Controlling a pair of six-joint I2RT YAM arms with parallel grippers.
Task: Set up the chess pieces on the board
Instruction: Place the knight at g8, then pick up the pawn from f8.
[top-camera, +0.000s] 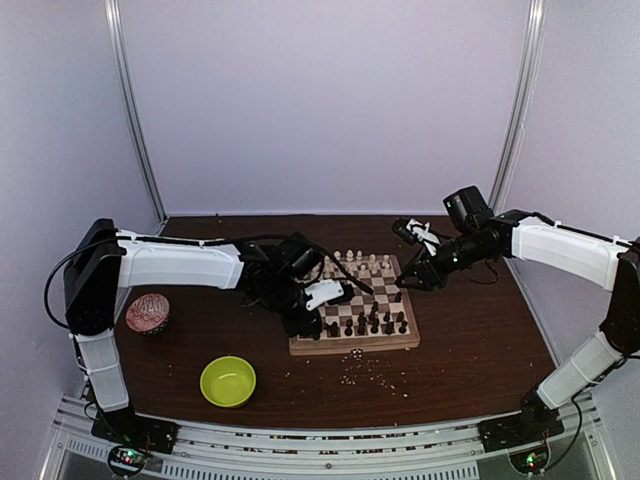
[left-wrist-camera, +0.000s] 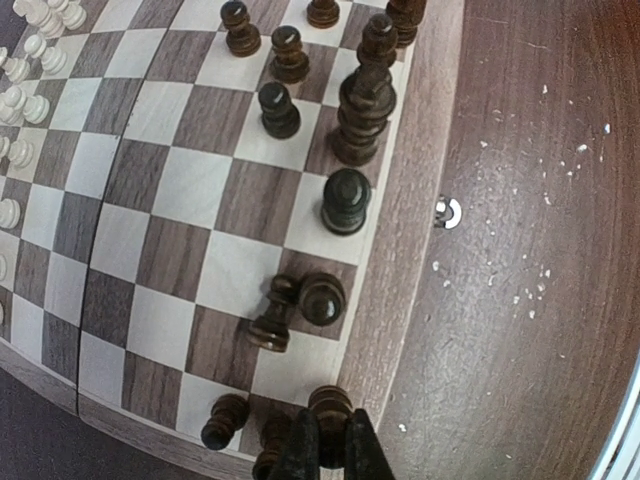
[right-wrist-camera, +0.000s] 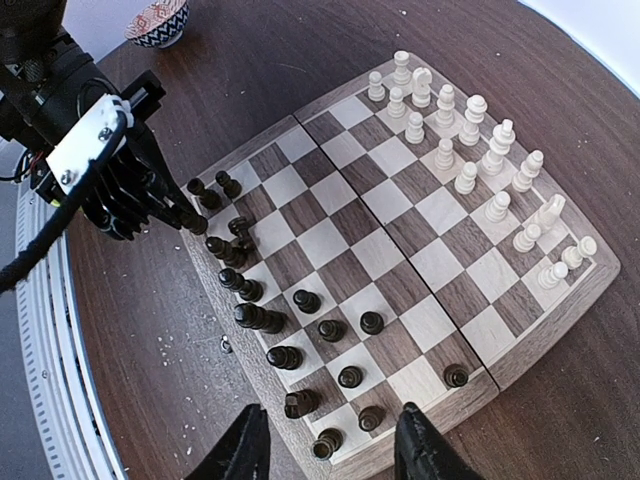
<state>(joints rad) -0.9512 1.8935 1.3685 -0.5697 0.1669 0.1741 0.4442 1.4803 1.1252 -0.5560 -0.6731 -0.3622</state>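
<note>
1. Table (top-camera: 470, 340): dark brown wood, beneath me.
2. Green bowl (top-camera: 228, 381): lime, upright on the table, left of my left gripper (left-wrist-camera: 327, 445) and nearer the table's near edge, well apart from it.
3. Patterned bowl (top-camera: 147, 313): red and white, farther left of that gripper.
4. Crumbs (left-wrist-camera: 540, 280): pale, scattered on the table to that gripper's right.
5. White ring (left-wrist-camera: 448, 213): small, right of it and nearer the table's near edge, among the crumbs.
6. Walls (top-camera: 320, 100): pale lilac, around the table.
</note>
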